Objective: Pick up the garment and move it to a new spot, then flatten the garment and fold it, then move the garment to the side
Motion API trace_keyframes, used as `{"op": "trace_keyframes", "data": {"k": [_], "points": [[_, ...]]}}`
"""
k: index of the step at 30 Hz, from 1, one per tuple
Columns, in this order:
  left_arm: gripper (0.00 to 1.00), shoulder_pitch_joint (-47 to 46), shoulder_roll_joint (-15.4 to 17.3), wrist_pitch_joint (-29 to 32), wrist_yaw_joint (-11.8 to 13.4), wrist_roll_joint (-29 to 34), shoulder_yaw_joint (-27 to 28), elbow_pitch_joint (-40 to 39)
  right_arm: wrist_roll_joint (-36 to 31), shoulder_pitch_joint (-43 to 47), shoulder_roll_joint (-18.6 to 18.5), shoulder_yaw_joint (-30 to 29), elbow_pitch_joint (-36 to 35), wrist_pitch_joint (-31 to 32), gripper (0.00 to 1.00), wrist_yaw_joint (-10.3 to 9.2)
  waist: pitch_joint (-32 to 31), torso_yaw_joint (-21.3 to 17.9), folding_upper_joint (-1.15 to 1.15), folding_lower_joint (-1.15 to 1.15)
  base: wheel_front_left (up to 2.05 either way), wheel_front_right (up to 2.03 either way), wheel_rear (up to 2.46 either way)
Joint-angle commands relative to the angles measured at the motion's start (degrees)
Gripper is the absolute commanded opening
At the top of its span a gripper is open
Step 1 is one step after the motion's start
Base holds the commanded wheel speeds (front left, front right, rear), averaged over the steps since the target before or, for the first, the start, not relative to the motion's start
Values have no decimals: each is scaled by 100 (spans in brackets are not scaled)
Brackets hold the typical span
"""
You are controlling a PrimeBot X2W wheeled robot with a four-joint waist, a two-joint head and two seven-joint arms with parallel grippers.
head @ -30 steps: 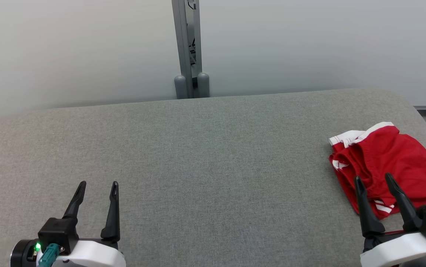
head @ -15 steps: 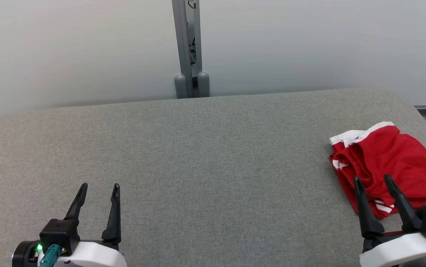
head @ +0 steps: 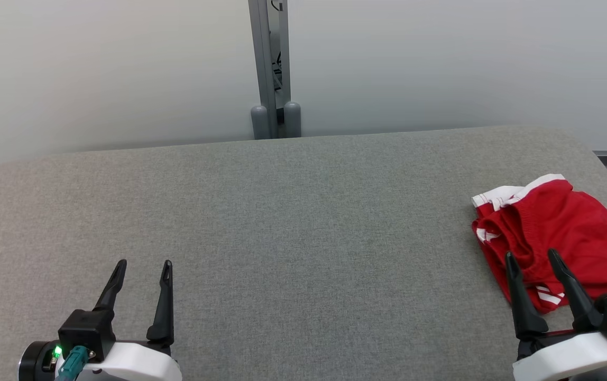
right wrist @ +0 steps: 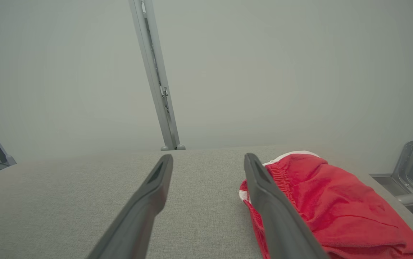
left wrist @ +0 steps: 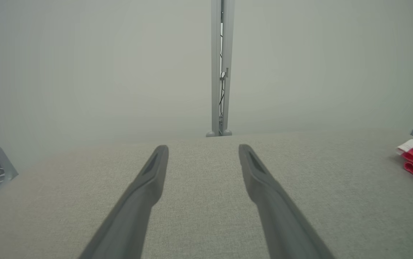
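On the grey padded table (head: 282,211), the crumpled red garment (head: 562,227) lies just ahead and slightly right of the right gripper (head: 531,254), which is spread wide and empty; the left gripper (head: 144,262), likewise spread and empty, sits well apart.

Red garment (head: 573,233) bunched far R on table (head: 282,222), by spread R gripper (head: 531,254).

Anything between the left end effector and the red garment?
No: the head view shows bare grey fabric tabletop between the left end effector and the crumpled red-and-white garment.
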Motion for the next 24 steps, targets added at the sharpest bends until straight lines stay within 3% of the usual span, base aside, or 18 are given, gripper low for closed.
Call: {"op": "trace_keyframes", "data": {"k": [1,7,8,12,24], "points": [[100,-55,39,-25,37,-37,8,25,33,66,-17,-1,-23,-23,100,2,-3,-9,0,0,0,0,0],[100,-73,52,-46,37,-72,-4,38,58,58,-17,3,3,-38,100,2,-3,-31,0,0,0,0,0],[0,-2,8,-8,0,-46,-11,21,44,0,0,6,12,-3,0,0,-3,-30,0,0,0,0,0],[0,78,-59,0,-4,-82,-61,141,74,9,50,-7,166,13,0,0,0,-31,0,0,0,0,0],[0,-288,-237,-139,-327,-1461,-114,509,1375,-445,-52,-506,718,543,0,0,18,-1,0,0,0,0,0]]}}
